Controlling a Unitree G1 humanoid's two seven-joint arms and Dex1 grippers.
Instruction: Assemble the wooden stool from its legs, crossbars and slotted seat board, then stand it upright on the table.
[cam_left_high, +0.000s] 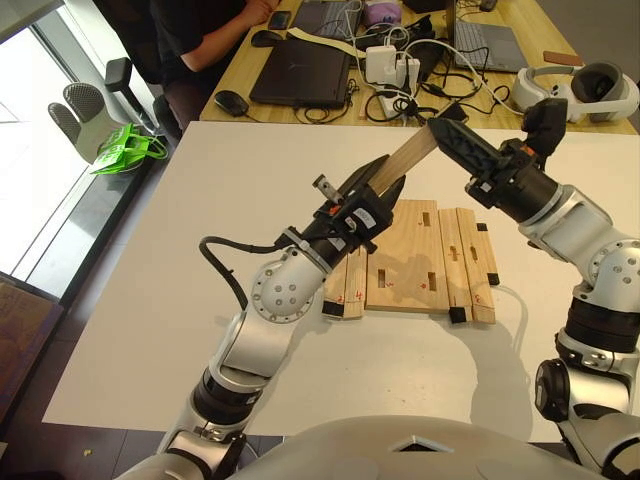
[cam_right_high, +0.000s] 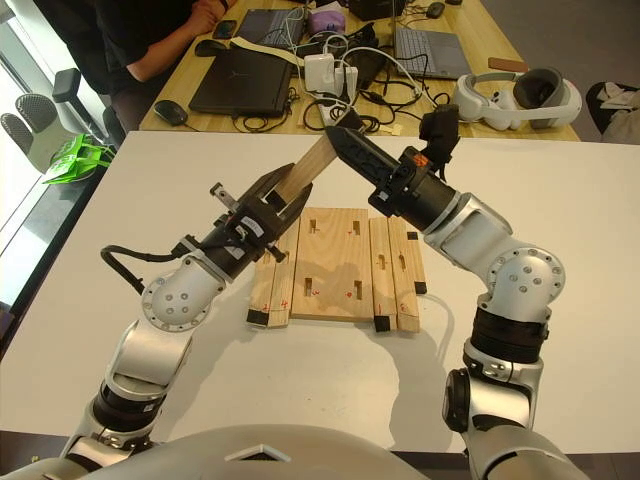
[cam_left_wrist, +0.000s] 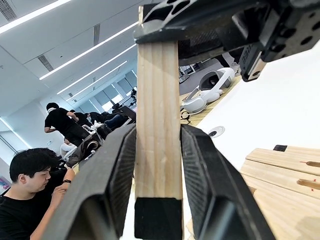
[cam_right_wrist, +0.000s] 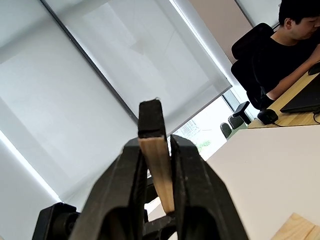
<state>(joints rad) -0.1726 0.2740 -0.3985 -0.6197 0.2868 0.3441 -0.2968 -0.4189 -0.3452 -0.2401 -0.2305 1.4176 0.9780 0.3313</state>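
Spanning the space beneath both sets of fingers, the white rectangular table (cam_left_high: 200, 300) carries the flat parts of the stool. The pale slotted wooden seat board (cam_left_high: 405, 260) lies face-up directly below the fingers. The narrow pale wooden bars with black tips (cam_left_high: 470, 265) lie flat just beside its long edges on either side. Above them, held off the table, is the pale rectangular-section wooden leg (cam_left_high: 413, 152), and it is shared between the two arms. The left gripper (cam_left_high: 385, 180) is clamped on the lower part, its dark fingers (cam_left_wrist: 117, 175) pressed against opposite faces of the wood. The right gripper (cam_left_high: 445, 135) is closed on the upper part, with the wood pinched between its two pads. The leg's long axis runs on a slant from the left fingers, which are low and just over the near-left part of the board, up and away to the right fingers, which are higher and beyond the board's far edge. One black end cap (cam_left_wrist: 157, 217) pokes out behind the left fingers and another black end cap (cam_right_wrist: 150, 117) pokes out past the right ones. The slots lie below and slightly to the right of the left fingers, but the right arm is taking the leg over from the left. The leg would probably need tipping toward upright before seating.
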